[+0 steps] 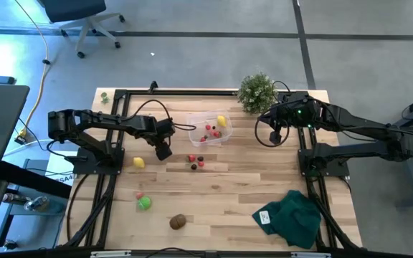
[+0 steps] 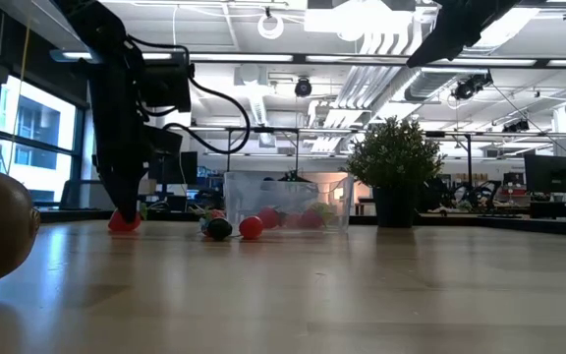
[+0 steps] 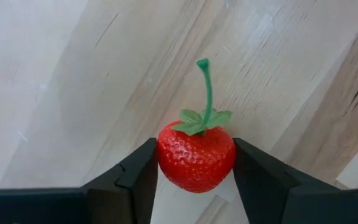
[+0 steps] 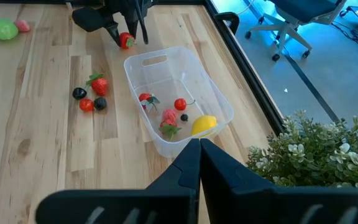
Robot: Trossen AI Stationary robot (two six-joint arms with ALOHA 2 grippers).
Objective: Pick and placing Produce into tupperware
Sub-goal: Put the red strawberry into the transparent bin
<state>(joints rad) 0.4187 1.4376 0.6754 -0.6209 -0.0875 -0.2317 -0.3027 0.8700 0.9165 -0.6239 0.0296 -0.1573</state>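
Your inventory, largest first:
- Bench (image 1: 264, 179): light wood.
- Tupperware (image 1: 196, 123): mid-bench, holding a lemon (image 1: 221, 120) and red berries.
- Left claw (image 3: 194, 171): low at the bench beside the tupperware, fingers half-closed against both flanks of a strawberry (image 3: 196, 155).
- Right claw (image 4: 199, 144): shut, empty, raised near the potted plant (image 1: 256, 92).

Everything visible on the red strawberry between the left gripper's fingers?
The red toy strawberry looks like glossy plastic, with a dimpled skin, small green leaves on top and a thin green stem curling at its tip. It sits on the light wooden table, just off the clear plastic container's end that has a handle slot. The left gripper brackets it, one dark finger against each side. Whether it is lifted off the wood cannot be told.
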